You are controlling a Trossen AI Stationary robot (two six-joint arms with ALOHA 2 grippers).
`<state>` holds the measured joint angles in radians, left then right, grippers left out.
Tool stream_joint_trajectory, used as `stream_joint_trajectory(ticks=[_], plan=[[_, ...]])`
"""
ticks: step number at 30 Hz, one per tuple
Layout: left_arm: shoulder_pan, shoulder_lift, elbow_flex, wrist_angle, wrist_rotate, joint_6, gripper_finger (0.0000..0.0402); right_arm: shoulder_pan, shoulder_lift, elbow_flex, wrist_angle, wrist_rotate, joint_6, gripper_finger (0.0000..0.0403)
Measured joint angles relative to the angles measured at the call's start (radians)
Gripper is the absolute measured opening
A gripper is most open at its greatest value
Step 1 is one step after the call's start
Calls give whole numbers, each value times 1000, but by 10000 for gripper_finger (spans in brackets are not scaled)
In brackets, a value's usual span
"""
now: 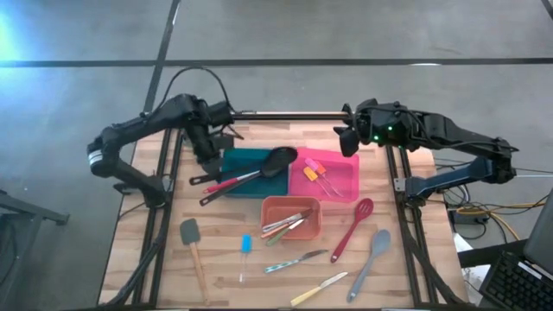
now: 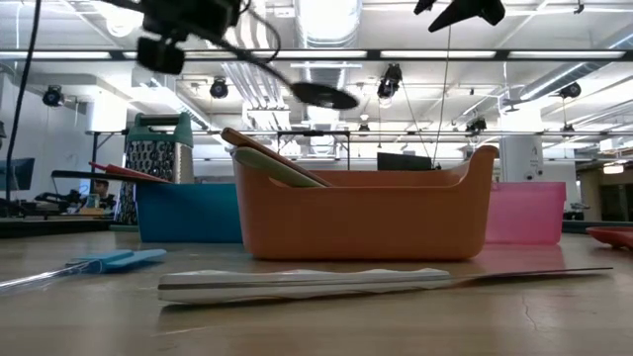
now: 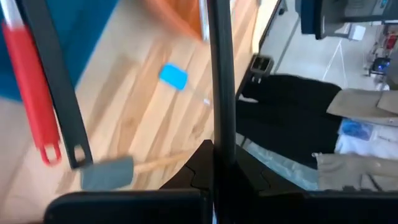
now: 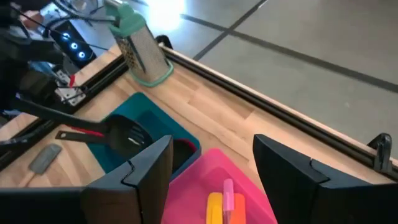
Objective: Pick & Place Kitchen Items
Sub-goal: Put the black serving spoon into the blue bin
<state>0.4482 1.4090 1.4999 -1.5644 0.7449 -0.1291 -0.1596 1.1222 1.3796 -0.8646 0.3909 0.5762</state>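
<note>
High view: my left gripper (image 1: 207, 154) pinches the black slotted spoon (image 1: 278, 161) by its handle, lifted over the blue tray (image 1: 244, 155) — red spoon (image 1: 232, 181) lying there. My right gripper (image 1: 349, 141) waits half open above the pink tray (image 1: 344, 180).

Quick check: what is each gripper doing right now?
Left gripper: shut on the black slotted spoon's handle, held over the blue tray.
Right gripper: open, empty, above the pink tray's far edge.
</note>
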Motion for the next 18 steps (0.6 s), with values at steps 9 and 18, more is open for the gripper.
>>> stream_joint_trajectory(ticks=[9, 18], plan=[[105, -97, -374, 229, 164, -124, 23, 0, 28, -2, 6, 1, -10, 215], [142, -59, -560, 464, 304, -243, 23, 0, 34, -2, 1, 1, -11, 211]])
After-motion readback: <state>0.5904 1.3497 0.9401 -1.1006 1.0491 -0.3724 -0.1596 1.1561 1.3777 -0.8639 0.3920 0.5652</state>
